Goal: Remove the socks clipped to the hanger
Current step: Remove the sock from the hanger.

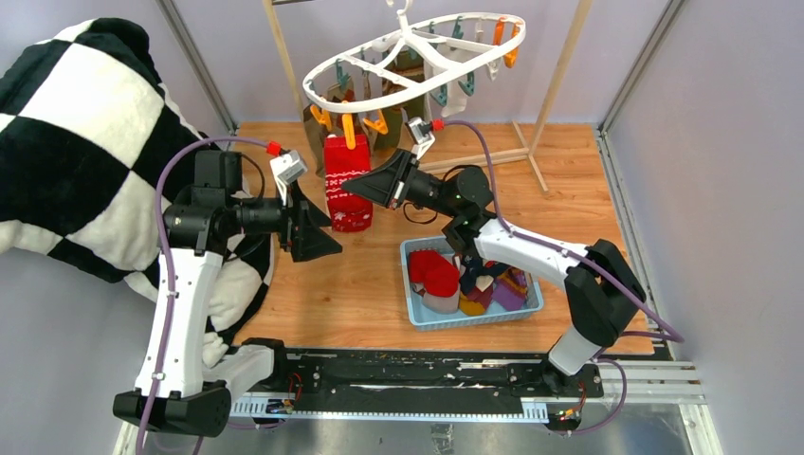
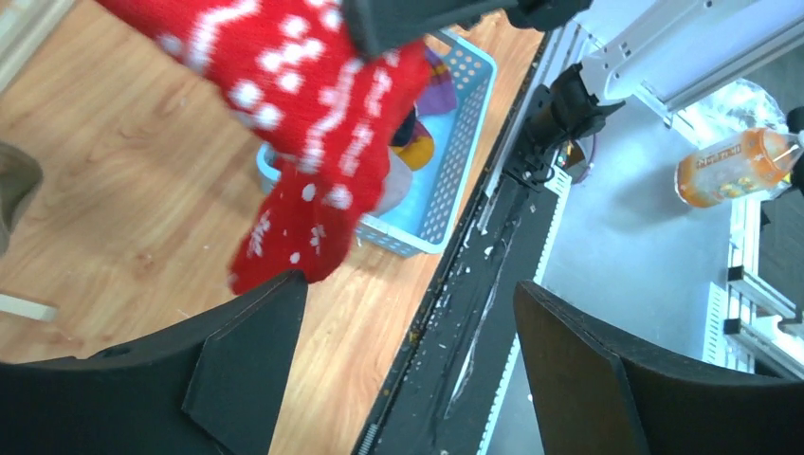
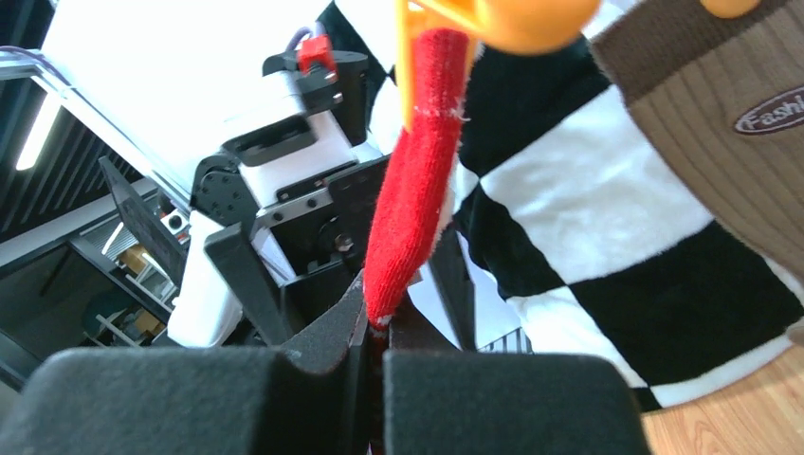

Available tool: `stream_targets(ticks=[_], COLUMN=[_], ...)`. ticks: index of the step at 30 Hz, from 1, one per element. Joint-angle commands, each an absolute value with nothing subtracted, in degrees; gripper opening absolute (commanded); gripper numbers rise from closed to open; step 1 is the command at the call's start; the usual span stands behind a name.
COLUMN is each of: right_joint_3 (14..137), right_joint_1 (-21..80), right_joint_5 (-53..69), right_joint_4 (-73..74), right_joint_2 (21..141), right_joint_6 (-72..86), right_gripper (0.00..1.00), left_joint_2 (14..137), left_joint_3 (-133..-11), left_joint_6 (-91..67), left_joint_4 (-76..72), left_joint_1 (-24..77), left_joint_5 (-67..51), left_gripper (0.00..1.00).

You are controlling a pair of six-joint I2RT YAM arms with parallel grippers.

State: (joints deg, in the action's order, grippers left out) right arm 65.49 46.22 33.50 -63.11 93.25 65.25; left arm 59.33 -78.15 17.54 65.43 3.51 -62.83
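The white oval hanger hangs from the wooden rack with orange and teal clips round its rim. A red sock with white pattern hangs from an orange clip. My right gripper is shut on this red sock, pinching its edge between the pads. My left gripper stands open just left of the sock, nothing between its fingers; the sock's toe hangs above its left finger. A brown sock and olive socks stay clipped further back.
A blue basket holding several loose socks sits on the wooden table under my right arm. A black-and-white checked blanket fills the left side. The rack's wooden posts stand behind. An orange bottle lies off the table.
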Motion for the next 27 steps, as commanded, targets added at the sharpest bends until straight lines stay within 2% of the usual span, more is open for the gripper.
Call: stream_targets(ticks=[1,12,14,17,19,21,23,25,27], right_joint_3=[64.9,65.74,66.1,67.31,67.62,67.08,66.44,66.53,67.72], right_joint_1=[46.03,48.19,48.53,49.39,49.73,49.83,49.79,49.74,49.35], right_joint_5=[34.56,34.68,34.55,34.91,34.8,32.86,30.32,27.85,26.46], right_joint_4=[-65.63,-64.42,-64.34,-63.89,-63.43,-62.95,-61.72,-60.91,-61.25], right_joint_2=[90.28,91.14,91.44,92.32,92.82,92.5,91.58,91.08,91.61], right_joint_6=[64.99,65.98,66.01,66.01,66.01,65.54,63.75,62.21,61.97], right_gripper=[0.0,0.0,0.0,0.01,0.05,0.15,0.32,0.45,0.56], left_joint_2=[62.48,67.52,67.21,67.61,67.59,67.61,67.4,67.09,66.63], left_joint_3=[-83.8,-89.02,-88.33,-87.31,-86.33,-85.87,-85.56,-85.24,-85.06], left_joint_6=[18.13,20.85,21.4,21.16,21.25,21.29,21.29,20.99,20.72], left_joint_4=[65.39,65.39,65.41,65.4,65.48,65.48,65.48,65.48,65.48], left_joint_1=[3.71,3.7,3.69,3.69,3.69,3.69,3.69,3.69,3.7], left_joint_5=[-61.43,-65.39,-66.13,-66.68,-67.24,-67.32,-67.2,-67.67,-68.26], left_gripper=[0.88,0.89,0.87,0.68,0.46,0.24,0.08,0.0,0.0])
